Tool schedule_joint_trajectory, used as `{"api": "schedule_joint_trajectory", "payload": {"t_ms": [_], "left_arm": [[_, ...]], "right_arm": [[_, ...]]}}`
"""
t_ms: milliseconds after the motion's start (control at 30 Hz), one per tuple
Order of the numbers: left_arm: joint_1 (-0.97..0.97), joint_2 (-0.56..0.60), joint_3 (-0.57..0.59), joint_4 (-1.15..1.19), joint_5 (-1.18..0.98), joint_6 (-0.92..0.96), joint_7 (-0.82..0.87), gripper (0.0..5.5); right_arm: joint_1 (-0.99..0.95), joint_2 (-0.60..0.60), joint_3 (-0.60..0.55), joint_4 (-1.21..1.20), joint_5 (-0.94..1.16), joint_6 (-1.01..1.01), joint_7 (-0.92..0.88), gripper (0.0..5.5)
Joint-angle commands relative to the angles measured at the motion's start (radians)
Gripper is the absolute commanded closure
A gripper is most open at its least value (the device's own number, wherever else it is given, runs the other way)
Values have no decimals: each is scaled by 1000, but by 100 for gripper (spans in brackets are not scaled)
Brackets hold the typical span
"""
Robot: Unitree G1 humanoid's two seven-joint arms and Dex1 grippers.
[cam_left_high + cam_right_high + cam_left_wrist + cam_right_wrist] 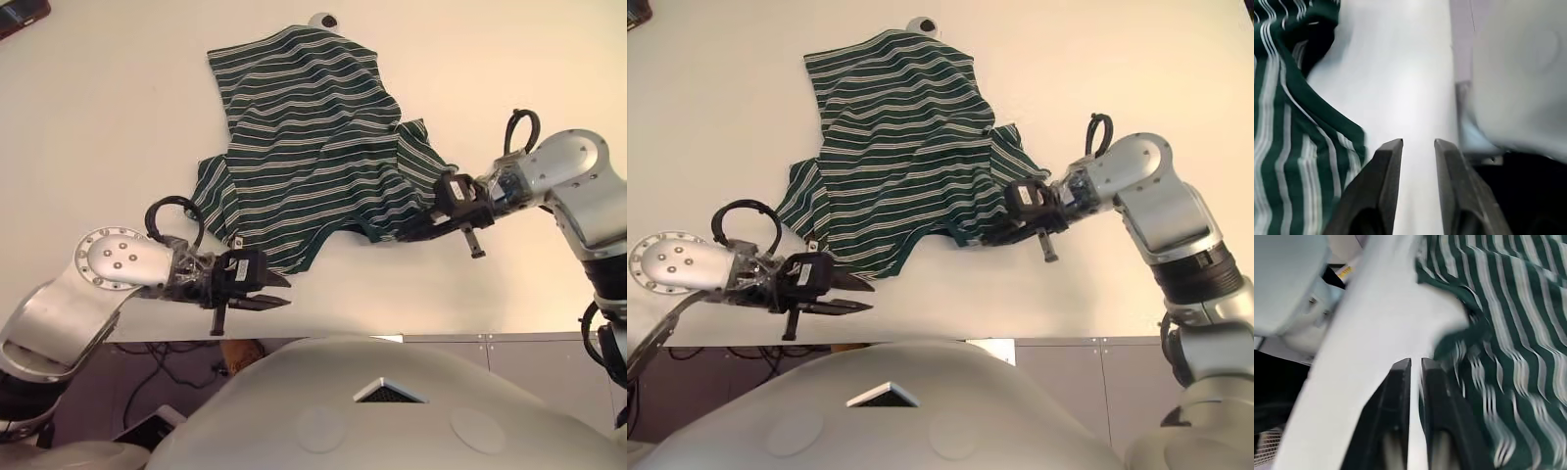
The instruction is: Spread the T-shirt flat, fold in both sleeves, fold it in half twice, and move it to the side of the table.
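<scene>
Left eye view, item one: T-shirt [304, 147], rumpled at the middle of the table [108, 137], not yet flat. Item two: left gripper [284, 292], fingers a little apart, empty, just beside the near hem. Item three: right gripper [404, 235], fingers almost closed with nothing between them, at the T-shirt's right edge. We judge the step to be spreading. Next we need a pinch on each near corner and an outward pull.
</scene>
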Motion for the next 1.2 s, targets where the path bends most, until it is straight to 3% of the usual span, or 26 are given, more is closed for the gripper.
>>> {"api": "schedule_joint_trajectory", "payload": {"t_ms": [33,100,167,300,433,567,733,933,1100,1200], "left_arm": [[-52,-23,211,4,-236,58,0,439],[-171,-84,350,107,-439,112,62,439],[-326,-173,369,261,-436,141,226,439],[-398,-260,132,399,-144,21,406,456],[-363,-281,-63,431,47,-98,428,503],[-332,-259,-183,505,209,-168,449,503],[-248,-213,-259,538,319,-221,415,503],[-150,-261,-187,613,333,-267,482,503],[-176,-382,7,664,252,-296,589,503],[-250,-497,213,587,21,-197,630,469]], "right_arm": [[-2,-105,-46,-62,90,57,80,470],[-74,-96,-87,-23,146,89,99,470],[-258,54,-150,152,178,172,-26,470],[-575,399,-225,751,70,160,-480,462],[-648,594,-216,1185,-58,-47,-841,462],[-631,682,-175,1337,-144,-206,-936,462],[-594,677,-120,1495,-307,-293,-1056,462],[-549,547,-168,1524,-360,-279,-1077,462],[-533,567,-193,1485,-361,-312,-1046,462],[-537,589,-245,1411,-319,-432,-1058,462]]}}
